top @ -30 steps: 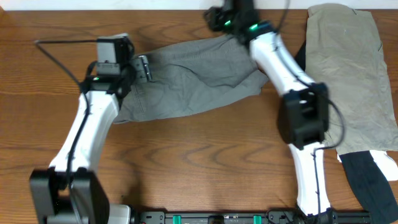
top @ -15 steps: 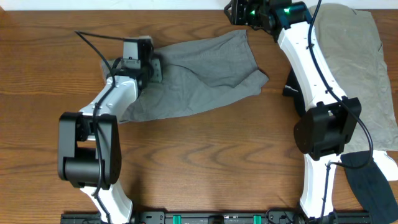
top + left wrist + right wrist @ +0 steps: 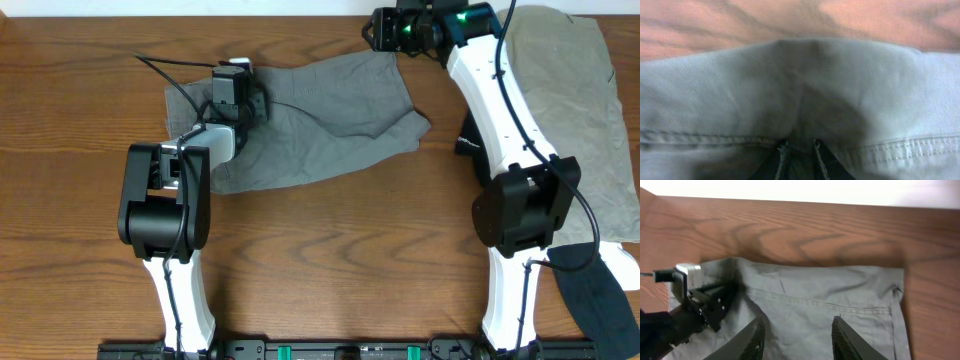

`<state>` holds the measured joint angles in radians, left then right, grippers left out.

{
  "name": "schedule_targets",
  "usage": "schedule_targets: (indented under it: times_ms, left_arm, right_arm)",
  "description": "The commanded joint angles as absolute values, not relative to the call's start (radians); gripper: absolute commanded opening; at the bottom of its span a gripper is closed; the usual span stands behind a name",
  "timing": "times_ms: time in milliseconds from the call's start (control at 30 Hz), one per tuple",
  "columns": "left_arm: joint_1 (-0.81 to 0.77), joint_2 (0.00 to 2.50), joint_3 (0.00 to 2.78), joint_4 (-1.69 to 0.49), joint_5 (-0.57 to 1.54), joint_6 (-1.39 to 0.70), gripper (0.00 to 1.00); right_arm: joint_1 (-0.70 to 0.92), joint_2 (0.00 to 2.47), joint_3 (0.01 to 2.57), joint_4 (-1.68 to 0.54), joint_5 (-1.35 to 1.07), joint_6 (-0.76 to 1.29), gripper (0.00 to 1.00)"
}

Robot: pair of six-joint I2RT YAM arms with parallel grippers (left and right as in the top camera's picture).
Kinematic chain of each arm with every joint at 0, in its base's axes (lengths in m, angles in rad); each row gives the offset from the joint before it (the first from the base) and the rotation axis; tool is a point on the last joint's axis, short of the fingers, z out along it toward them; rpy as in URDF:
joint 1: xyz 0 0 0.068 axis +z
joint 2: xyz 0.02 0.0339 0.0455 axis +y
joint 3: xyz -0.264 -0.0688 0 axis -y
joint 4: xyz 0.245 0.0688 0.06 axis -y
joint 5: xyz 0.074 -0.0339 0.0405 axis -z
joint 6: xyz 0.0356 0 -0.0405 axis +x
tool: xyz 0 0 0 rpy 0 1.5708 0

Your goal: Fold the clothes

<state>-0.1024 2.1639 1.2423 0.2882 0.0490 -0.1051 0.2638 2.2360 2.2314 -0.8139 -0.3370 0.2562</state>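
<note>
The grey shorts (image 3: 320, 120) lie spread on the wooden table, waistband to the left. My left gripper (image 3: 248, 95) rests on their left part. In the left wrist view its jaws (image 3: 801, 150) stand close together, pinching a ridge of the shorts' cloth (image 3: 800, 85) near a stitched seam. My right gripper (image 3: 385, 30) hovers at the shorts' top right corner. In the right wrist view it is open (image 3: 799, 322), with its fingers wide apart over the shorts' hem (image 3: 830, 305) and nothing between them. The left gripper also shows there (image 3: 700, 305).
A larger beige garment (image 3: 560, 110) lies at the right, under my right arm. A black garment (image 3: 600, 290) lies at the lower right, and a black piece (image 3: 468, 130) shows beside the right arm. The table's far edge runs just behind the shorts.
My left arm has folded in and its gripper has shifted right and slightly back on the shorts. The shorts' left edge is about where it was. My right gripper has moved right.
</note>
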Motion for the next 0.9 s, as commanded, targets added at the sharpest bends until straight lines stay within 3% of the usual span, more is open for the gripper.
schedule_targets:
  times_ms: [0,233,600,867]
  left_arm:
    - [-0.101,2.164,1.254,0.326,-0.017,-0.113,0.19]
    - [-0.101,2.164,1.254,0.357,-0.017,-0.180,0.19]
    - [-0.101,2.154,1.254,0.341,-0.016,-0.255,0.18]
    - [-0.101,2.154,1.254,0.339,-0.017,-0.317,0.19]
  right_arm:
    - [0.336,2.245,2.235,-0.781,-0.347,0.190,0.43]
    - [0.471,2.367,2.235,-0.585,-0.238,0.171,0.43]
    - [0.514,2.593,2.235,-0.315,-0.344,0.342,0.30]
    - [0.514,2.654,2.235,-0.230,-0.326,0.381,0.33]
